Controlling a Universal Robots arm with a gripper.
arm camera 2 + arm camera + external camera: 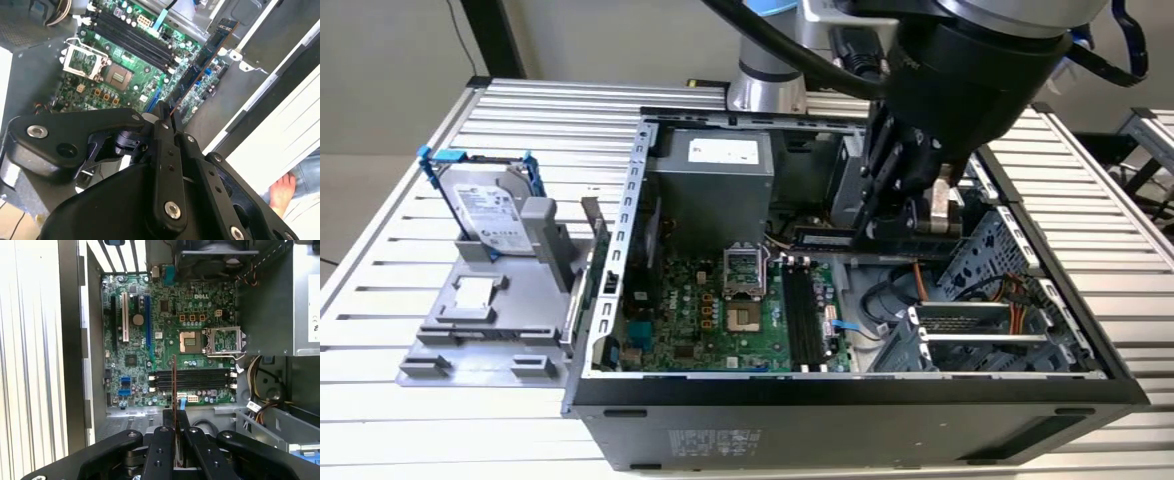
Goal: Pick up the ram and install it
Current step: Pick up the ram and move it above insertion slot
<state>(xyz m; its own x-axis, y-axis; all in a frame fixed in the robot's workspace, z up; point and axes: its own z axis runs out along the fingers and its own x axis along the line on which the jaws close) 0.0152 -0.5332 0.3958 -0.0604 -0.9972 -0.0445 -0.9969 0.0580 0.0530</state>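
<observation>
In the exterior view the claw point(897, 232) hangs inside the open computer case point(854, 385), pressed onto the ram point(854, 240). The stick is raised off the board, past the far end of the memory slots point(803, 320). Its long axis runs across the slots rather than along them.

In the second wrist view the claw point(165, 112) pinches the ram point(205, 57) near its middle. One end of the stick reaches away from the fingertips, beside the memory slots point(135, 37) and clear of them.

In the first wrist view the ram point(174, 385) shows edge-on between the fingers of the claw point(175, 415). It crosses the memory slots point(192, 381) at about a right angle. By my judgement the fit turns on bringing that axis parallel to a slot.
</observation>
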